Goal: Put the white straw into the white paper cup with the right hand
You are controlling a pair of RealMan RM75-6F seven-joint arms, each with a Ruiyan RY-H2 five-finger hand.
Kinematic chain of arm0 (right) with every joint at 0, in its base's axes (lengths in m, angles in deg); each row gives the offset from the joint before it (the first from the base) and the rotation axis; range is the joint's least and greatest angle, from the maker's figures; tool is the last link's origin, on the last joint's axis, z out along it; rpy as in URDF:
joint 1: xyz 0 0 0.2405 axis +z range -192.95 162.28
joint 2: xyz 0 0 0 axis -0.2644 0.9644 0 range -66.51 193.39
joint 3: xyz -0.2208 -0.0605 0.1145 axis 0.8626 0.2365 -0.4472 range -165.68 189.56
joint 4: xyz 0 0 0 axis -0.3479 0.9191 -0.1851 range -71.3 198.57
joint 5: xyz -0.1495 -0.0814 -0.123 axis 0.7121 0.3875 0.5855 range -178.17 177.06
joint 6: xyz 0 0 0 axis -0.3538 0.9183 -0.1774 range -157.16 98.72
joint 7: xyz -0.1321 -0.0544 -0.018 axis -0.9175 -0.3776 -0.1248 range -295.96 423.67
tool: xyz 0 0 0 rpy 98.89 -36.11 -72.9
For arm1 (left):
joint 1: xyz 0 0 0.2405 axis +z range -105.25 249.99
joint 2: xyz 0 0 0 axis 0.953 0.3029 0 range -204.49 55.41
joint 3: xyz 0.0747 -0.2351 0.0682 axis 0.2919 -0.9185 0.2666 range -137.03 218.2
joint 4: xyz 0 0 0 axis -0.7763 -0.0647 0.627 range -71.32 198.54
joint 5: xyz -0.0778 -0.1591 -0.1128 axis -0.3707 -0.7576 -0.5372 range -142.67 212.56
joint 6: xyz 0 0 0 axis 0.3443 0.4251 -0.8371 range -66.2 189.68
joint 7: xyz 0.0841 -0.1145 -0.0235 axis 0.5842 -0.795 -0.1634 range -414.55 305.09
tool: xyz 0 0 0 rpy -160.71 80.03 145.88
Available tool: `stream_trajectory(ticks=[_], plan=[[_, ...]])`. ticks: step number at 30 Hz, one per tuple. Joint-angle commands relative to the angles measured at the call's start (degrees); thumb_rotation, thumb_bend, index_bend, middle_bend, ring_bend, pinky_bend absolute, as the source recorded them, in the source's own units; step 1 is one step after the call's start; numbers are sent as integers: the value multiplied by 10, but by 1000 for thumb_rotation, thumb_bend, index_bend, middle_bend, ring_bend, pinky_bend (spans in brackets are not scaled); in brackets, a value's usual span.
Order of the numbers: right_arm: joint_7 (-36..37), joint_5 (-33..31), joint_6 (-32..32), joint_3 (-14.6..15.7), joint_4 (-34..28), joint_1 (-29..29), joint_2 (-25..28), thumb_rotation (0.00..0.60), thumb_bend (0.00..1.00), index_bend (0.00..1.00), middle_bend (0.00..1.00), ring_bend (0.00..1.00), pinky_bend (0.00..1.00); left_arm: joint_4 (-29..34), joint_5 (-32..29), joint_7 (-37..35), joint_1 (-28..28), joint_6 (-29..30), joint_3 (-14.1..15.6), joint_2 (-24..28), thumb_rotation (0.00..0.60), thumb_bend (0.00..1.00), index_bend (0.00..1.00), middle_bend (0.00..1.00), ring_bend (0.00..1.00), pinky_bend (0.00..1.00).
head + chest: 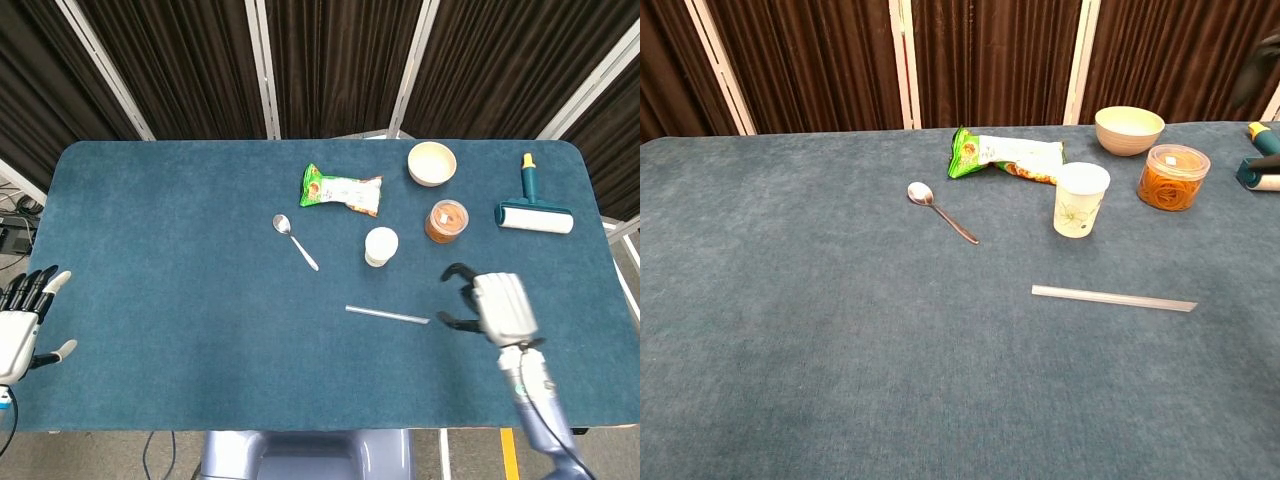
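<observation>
The left hand (18,325) hangs off the table's (150,250) left edge, fingers spread and holding nothing. A spoon (294,240) lies left of centre, and a green snack packet (341,189) sits behind it. The white straw (387,315) lies flat on the cloth, in front of the upright white paper cup (380,246) and apart from it. Just right of the straw's end, the right hand (490,306) is over the table, fingers curled but parted, gripping nothing. Farther back stand a bowl (431,163), an orange-filled jar (446,221) and a lint roller (534,206).
</observation>
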Motion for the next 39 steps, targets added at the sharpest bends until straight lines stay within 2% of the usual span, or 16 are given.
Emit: stream_trajectory(ticks=[1, 8, 13, 21, 29, 33, 36, 39], plan=[[-56, -45, -29, -4, -25, 36, -41, 600, 93, 492, 1000, 993, 1000, 0, 0, -1, 0, 0, 0, 0, 600, 199, 73, 0, 0, 0], [-145, -138, -41, -9, -6, 82, -119, 600, 110, 498, 1000, 995, 1000, -1, -1, -3, -1, -2, 0, 1, 600, 199, 74, 0, 0, 0], [-175, -191, -37, -16, 24, 104, -159, 600, 113, 498, 1000, 994, 1000, 1, -2, -3, -2, -4, -1, 2, 600, 198, 74, 0, 0, 0], [-176, -257, -39, -21, 64, 119, -189, 600, 112, 498, 1000, 994, 1000, 4, -6, 1, -3, -7, -2, 2, 600, 197, 74, 0, 0, 0], [-166, -278, -34, -13, 93, 127, -221, 600, 116, 499, 1000, 995, 1000, 4, -6, 2, -3, -6, -2, 3, 600, 197, 74, 0, 0, 0], [-166, -299, -39, -18, 116, 138, -246, 600, 170, 499, 1000, 995, 1000, 4, -6, 2, -3, -7, -1, 3, 600, 198, 74, 0, 0, 0], [-169, -319, -45, -23, 125, 146, -255, 600, 252, 499, 1000, 995, 1000, 4, -6, 1, -3, -7, -2, 3, 600, 197, 74, 0, 0, 0], [-175, -335, -49, -24, 136, 154, -262, 600, 267, 499, 1000, 994, 1000, 4, -6, 0, -4, -8, -2, 3, 600, 197, 73, 0, 0, 0]])
